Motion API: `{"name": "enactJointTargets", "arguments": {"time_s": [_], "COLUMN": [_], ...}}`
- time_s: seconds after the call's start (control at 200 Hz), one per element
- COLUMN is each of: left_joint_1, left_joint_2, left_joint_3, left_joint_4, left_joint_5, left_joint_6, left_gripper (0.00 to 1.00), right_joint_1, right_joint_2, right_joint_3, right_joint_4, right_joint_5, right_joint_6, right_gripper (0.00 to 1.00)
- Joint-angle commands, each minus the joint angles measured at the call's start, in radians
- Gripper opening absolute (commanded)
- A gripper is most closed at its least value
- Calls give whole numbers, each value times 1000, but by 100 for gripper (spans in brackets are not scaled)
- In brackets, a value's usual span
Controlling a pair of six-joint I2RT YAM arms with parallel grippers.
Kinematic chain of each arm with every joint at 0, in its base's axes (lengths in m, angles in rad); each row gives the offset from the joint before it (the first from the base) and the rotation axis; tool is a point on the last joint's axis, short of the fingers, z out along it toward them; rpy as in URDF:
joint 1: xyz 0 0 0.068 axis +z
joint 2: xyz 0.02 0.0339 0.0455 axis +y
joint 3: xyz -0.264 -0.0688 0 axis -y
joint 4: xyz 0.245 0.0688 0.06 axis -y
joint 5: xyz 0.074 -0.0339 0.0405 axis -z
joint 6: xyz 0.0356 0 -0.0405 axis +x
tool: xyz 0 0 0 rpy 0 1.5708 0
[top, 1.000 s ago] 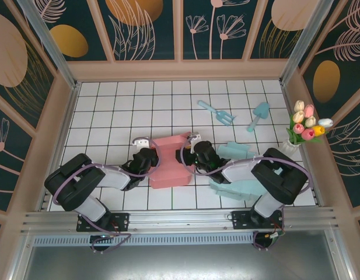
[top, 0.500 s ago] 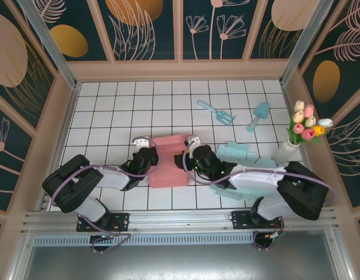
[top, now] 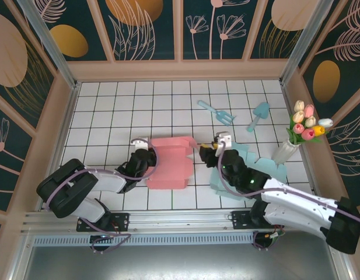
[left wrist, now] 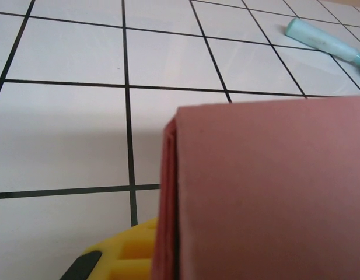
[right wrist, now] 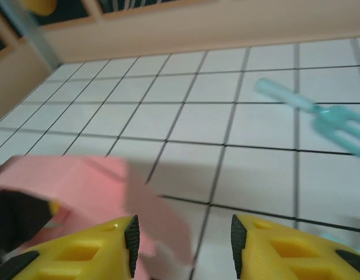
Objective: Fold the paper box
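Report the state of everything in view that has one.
pink paper box: partly folded, lying down
left gripper: shut on the pink paper box's left edge
right gripper: open, holding nothing
teal box: flat, unfolded
vase: upright, holding tulips

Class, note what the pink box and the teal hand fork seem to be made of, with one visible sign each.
The pink box: thin matte card or paper, likely; its edge shows stacked folded layers. The teal hand fork: probably moulded plastic, one even colour, smooth; too blurred to be sure.
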Motion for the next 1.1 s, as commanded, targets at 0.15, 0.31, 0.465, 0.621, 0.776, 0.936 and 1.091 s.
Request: {"name": "enactJointTargets", "arguments": {"time_s": [0.15,0.31,0.465,0.621,0.776,0.936,1.091], "left_joint_1": [7,7,6,7,7,6,7], "left_joint_2": [-51,-55,-55,-44,-14,23,49], "left_joint_3": [-30,-36,-37,-29,-13,16,48], "left_joint_4": [66,72,73,73,66,46,14], "left_joint_5": [49,84,122,170,186,186,155], "left_joint_6": [70,86,118,140,138,120,82], "left_gripper": [0,0,0,0,0,0,0], "right_joint_1": [-16,14,22,26,43,56,64], "right_joint_2": [140,227,253,272,289,321,387], "right_joint_3": [-62,-33,-30,-28,-25,-4,26], "right_joint_4": [167,222,272,300,347,378,415], "right_joint_5": [-242,-298,-338,-371,-414,-392,-324], "right_joint_6": [-242,-308,-359,-394,-434,-434,-408], "right_gripper": [48,48,48,48,48,48,47]}}
